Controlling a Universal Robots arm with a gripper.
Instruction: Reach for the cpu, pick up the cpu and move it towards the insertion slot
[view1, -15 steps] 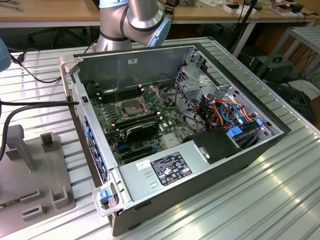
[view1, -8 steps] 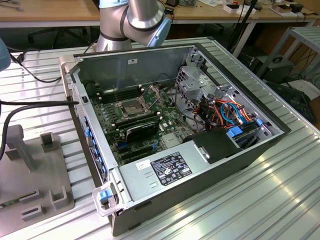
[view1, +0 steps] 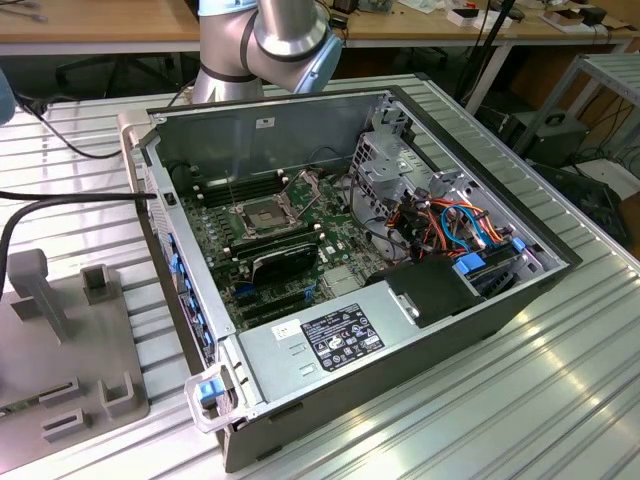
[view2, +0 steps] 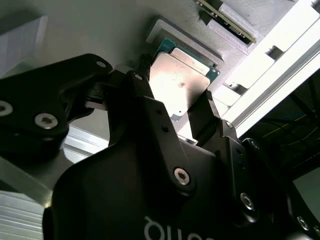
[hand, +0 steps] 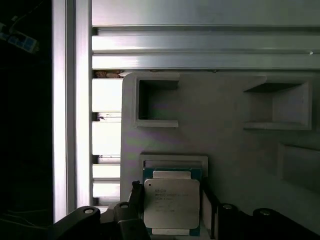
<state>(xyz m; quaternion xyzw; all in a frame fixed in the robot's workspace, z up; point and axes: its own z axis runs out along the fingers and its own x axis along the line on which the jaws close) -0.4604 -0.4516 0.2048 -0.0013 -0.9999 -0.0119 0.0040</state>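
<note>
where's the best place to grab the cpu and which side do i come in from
Probably by two opposite side edges, coming straight down over its face. The cpu is a thin flat square lying face up in a shallow recess of the grey holder, so the broad face gives nothing to pinch; only the edges do.

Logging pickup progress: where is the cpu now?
In both wrist views the cpu lies in a shallow seat on the grey fixture plate, right at the gripper, near the aluminium rails.
</note>
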